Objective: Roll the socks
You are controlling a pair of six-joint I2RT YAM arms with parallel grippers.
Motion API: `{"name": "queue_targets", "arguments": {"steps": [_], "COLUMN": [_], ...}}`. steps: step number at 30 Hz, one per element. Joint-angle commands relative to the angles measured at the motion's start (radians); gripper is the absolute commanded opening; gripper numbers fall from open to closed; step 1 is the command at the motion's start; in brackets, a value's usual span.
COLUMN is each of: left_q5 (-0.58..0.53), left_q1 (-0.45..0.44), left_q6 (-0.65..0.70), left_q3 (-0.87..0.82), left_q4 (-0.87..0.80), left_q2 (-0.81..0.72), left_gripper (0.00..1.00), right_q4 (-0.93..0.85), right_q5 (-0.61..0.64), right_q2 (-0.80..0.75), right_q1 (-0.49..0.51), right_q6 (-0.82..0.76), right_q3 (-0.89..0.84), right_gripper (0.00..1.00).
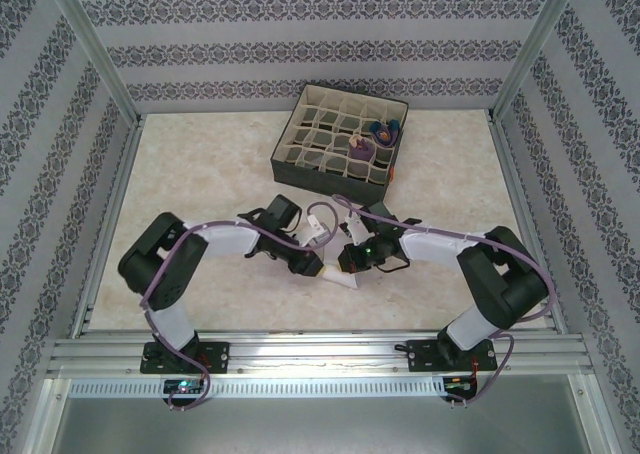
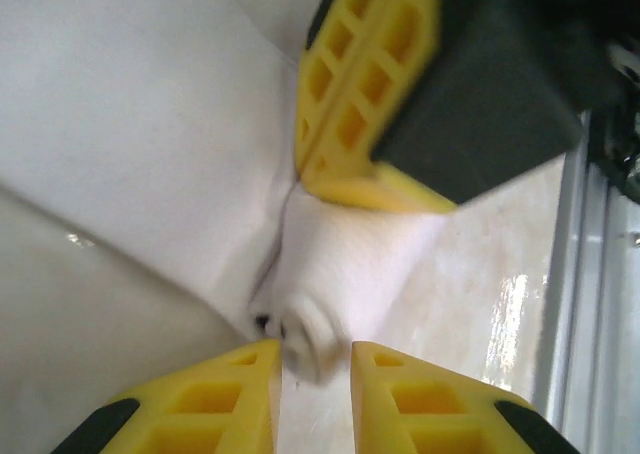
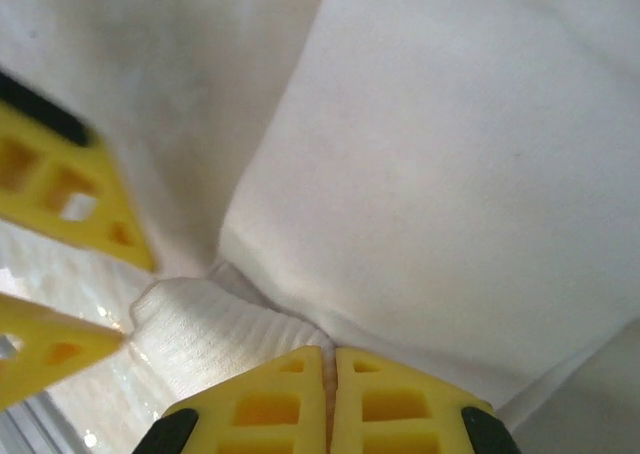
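A white sock (image 1: 341, 278) lies mid-table between both arms. My right gripper (image 3: 328, 359) is shut on a fold of the white sock (image 3: 430, 174), next to its ribbed cuff (image 3: 210, 339). My left gripper (image 2: 315, 359) stands a little open, and the sock's rolled end (image 2: 310, 329) sits right at its fingertips, not clamped. The right gripper's yellow finger (image 2: 365, 84) presses into the sock from above in the left wrist view. From above, the left gripper (image 1: 318, 264) and right gripper (image 1: 346, 262) nearly touch. One purple and one dark blue sock sit rolled in the box's compartments.
A dark square box (image 1: 300, 166) with beige grid dividers stands at the back, right of centre. Metal frame rails (image 1: 320, 352) run along the near edge and both sides. The marbled tabletop (image 1: 200, 164) stretches left of the box.
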Motion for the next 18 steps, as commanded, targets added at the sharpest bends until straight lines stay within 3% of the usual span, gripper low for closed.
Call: {"name": "queue_targets", "arguments": {"steps": [1, 7, 12, 18], "left_q5": [-0.1, -0.414, -0.575, -0.62], "left_q1": [-0.011, -0.182, -0.275, -0.315], "left_q6": [0.152, 0.46, 0.607, 0.653], "left_q3": [-0.121, -0.396, -0.368, -0.301], "left_q4": [0.19, 0.533, 0.475, 0.483], "left_q2": [-0.143, -0.379, -0.344, -0.231], "left_gripper": [0.25, 0.32, 0.36, 0.41], "right_q4": [-0.105, -0.122, -0.137, -0.152], "right_q5": [0.069, 0.055, 0.055, 0.049], "right_q2": [0.054, 0.113, 0.141, 0.166], "right_q1": [0.012, 0.012, 0.012, 0.017], "right_q6": [0.008, -0.005, -0.007, -0.009], "right_q3": [-0.002, 0.02, 0.042, 0.058], "right_gripper": [0.0, 0.0, 0.0, 0.0]}}
